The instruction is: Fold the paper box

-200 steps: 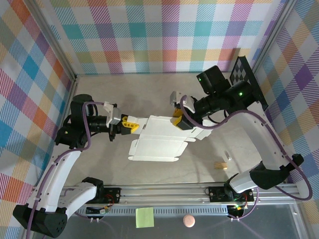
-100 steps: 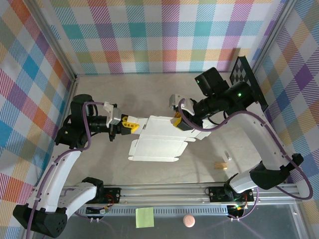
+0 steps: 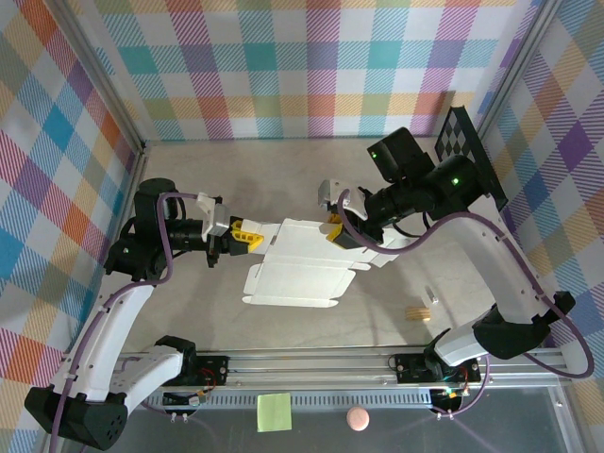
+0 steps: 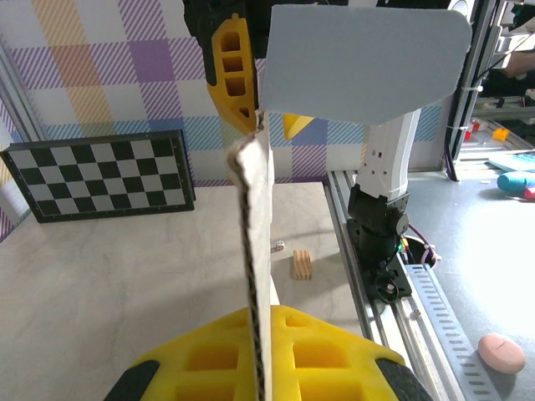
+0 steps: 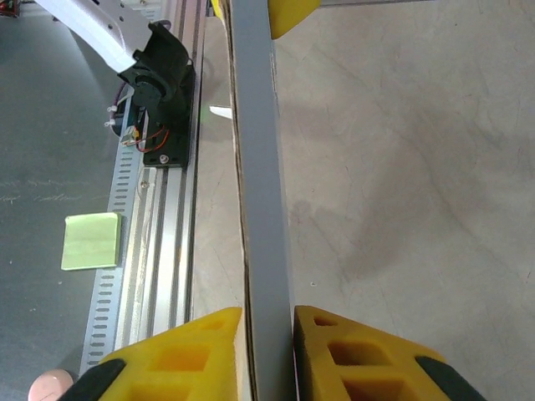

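The paper box [image 3: 302, 262] is a flat off-white cardboard piece with flaps, held above the table between both arms. My left gripper [image 3: 251, 236] is shut on its left flap. In the left wrist view the yellow pads of the left gripper [image 4: 261, 351] pinch the cardboard edge [image 4: 257, 251], and a grey-blue flap [image 4: 368, 63] stands beyond. My right gripper [image 3: 337, 229] is closing on the box's right side. In the right wrist view the right gripper [image 5: 267, 351] is closing around the grey edge of the box [image 5: 261, 184].
A black checkerboard panel [image 3: 464, 137] leans at the back right wall. A small wooden block [image 3: 416, 312] and a tiny white piece [image 3: 432, 295] lie on the table at the right. Past the near rail sit a yellow-green sticky note [image 3: 274, 411] and a pink ball [image 3: 358, 418].
The right gripper has partly closed around the box's right side and shifted slightly left. The left gripper and the box have stayed put.
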`<state>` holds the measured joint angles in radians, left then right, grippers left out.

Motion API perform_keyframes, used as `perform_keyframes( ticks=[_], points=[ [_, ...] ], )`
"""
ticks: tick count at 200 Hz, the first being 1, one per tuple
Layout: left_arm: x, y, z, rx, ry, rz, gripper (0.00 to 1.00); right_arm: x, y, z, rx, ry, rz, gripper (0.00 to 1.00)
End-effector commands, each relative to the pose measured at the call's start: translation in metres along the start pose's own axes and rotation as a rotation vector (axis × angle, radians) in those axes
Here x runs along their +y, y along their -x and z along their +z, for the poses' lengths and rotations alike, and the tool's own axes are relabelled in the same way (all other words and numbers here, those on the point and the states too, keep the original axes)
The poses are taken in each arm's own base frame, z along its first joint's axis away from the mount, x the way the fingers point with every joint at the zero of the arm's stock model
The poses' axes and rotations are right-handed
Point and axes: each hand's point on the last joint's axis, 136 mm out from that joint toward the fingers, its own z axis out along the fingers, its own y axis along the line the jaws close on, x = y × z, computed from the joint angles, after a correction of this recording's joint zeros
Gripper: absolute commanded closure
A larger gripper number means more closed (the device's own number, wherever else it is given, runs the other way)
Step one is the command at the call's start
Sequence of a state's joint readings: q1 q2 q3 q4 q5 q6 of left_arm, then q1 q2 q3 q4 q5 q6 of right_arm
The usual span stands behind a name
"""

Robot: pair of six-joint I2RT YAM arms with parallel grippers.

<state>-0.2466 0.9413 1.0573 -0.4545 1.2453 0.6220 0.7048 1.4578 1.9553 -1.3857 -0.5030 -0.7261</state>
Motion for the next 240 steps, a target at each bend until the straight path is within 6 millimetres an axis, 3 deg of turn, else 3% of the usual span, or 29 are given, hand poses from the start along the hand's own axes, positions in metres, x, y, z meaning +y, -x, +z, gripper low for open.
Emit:
perform_keyframes(
  ticks=[1,31,41,57,71,81,112,147,192,218,240],
  points=[
    [-0.005,0.004,0.000,-0.015,-0.026,0.036,1.00,0.004,0.004,-0.001,-0.002,0.013,-0.015,0.81],
    [-0.004,0.004,0.000,-0.012,-0.016,0.042,1.00,0.002,0.002,0.000,0.014,0.005,-0.009,0.99],
    [-0.001,0.003,0.000,-0.003,0.004,0.045,0.99,0.000,0.002,0.000,0.016,-0.002,-0.009,1.00],
    [0.011,0.002,-0.001,0.017,0.076,0.035,0.70,-0.002,0.003,0.000,0.016,-0.015,-0.005,1.00],
    [0.026,0.006,-0.004,0.017,0.173,0.006,0.54,-0.005,0.004,-0.001,0.014,-0.034,0.005,1.00],
    [0.041,0.012,-0.008,-0.001,0.258,-0.021,0.46,-0.009,0.005,0.000,0.012,-0.052,0.016,1.00],
    [0.089,0.016,-0.027,0.001,0.526,-0.229,0.37,-0.026,0.009,0.000,-0.025,-0.098,0.089,1.00],
    [0.116,0.000,-0.038,0.084,0.632,-0.442,0.00,-0.058,0.021,-0.006,-0.147,-0.175,0.234,1.00],
    [0.127,0.006,-0.036,-0.038,0.610,-0.504,0.00,-0.103,0.021,-0.009,-0.333,-0.203,0.585,1.00],
    [0.138,0.006,-0.035,-0.136,0.606,-0.596,0.00,-0.133,0.005,-0.007,-0.458,-0.211,0.827,1.00],
    [0.154,-0.008,-0.035,-0.183,0.636,-0.722,0.02,-0.152,-0.018,0.003,-0.535,-0.225,0.975,1.00]
  ],
)
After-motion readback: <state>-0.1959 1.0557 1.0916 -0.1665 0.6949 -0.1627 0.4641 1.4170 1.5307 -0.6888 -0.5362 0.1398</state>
